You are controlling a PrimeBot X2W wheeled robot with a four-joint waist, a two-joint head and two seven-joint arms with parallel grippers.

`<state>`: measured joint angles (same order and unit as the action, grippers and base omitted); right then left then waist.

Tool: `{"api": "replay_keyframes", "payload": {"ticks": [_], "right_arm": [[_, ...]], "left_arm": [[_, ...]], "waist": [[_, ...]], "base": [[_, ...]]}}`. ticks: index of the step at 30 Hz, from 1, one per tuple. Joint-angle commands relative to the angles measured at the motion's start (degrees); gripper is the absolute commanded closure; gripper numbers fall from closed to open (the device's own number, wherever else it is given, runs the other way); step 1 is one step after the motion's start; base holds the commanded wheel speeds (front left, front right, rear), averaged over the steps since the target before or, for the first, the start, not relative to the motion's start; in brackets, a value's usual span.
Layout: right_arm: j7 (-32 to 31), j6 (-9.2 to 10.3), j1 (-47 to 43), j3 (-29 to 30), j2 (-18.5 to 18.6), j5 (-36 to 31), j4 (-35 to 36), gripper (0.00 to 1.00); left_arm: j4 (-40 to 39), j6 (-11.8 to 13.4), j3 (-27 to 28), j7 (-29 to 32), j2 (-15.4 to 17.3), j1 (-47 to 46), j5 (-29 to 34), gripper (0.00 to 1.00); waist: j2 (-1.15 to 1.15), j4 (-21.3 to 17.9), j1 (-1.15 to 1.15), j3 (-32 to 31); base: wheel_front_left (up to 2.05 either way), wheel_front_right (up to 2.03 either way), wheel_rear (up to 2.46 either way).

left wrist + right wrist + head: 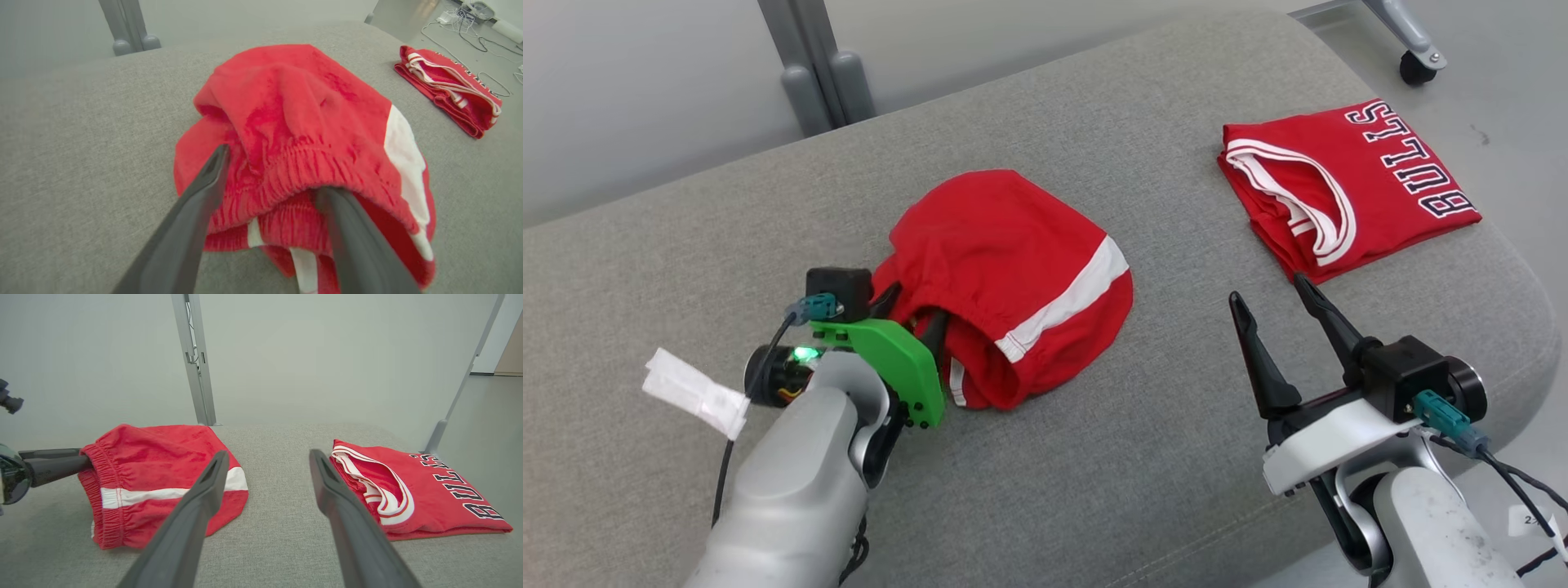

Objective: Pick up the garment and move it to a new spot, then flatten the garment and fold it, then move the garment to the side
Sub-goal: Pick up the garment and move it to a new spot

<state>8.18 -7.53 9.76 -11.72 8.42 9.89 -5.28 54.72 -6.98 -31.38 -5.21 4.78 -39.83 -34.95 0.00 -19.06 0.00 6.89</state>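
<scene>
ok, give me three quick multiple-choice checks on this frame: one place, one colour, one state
1. Jersey relative to the shorts:
A. lying on top
B. apart, to the robot's right
C. tucked inside

2. Stripe on the shorts:
A. white
B. black
C. blue

3. Right end effector:
A. shut on the jersey
B. open, holding nothing
C. shut on the shorts

Answers:
1 B: bare grey cushion lies between the two.
2 A: a white band crosses the red cloth.
3 B: its fingers stand spread above the cushion with nothing between them.
</scene>
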Motion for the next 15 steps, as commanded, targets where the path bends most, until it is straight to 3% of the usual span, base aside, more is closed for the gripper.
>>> {"api": "replay_keyframes", "payload": {"ticks": [1,5,10,15], "right_arm": [[0.4,0.1,0.6,0.2,0.3,-0.2,-0.1,0.0],[0.0,0.09,-0.5,1.0,0.9,-0.3,-0.4,0.0],[-0.7,0.09,-2.4,2.2,1.7,-0.1,-0.2,0.0],[-1.0,0.1,-4.2,4.2,1.7,-0.1,0.5,0.0]], "left_arm": [[0.2,0.0,0.6,-0.8,0.2,1.2,-0.8,0.0],[-1.1,-0.3,1.2,-3.7,0.4,4.1,-3.1,0.0],[-7.0,-0.4,2.3,-8.2,3.1,9.8,-4.7,0.0],[-17.5,1.9,6.7,-10.0,6.4,16.0,-3.4,0.0]], "waist": [[0.0,1.4,0.0,-0.4],[0.0,4.9,0.0,-2.3],[0.0,10.7,0.0,-5.7],[0.0,15.6,0.0,-7.5]], "base": [[0.0,0.0,0.0],[0.0,0.0,0.0],[0.0,0.0,0.0],[0.0,0.0,0.0]]}}
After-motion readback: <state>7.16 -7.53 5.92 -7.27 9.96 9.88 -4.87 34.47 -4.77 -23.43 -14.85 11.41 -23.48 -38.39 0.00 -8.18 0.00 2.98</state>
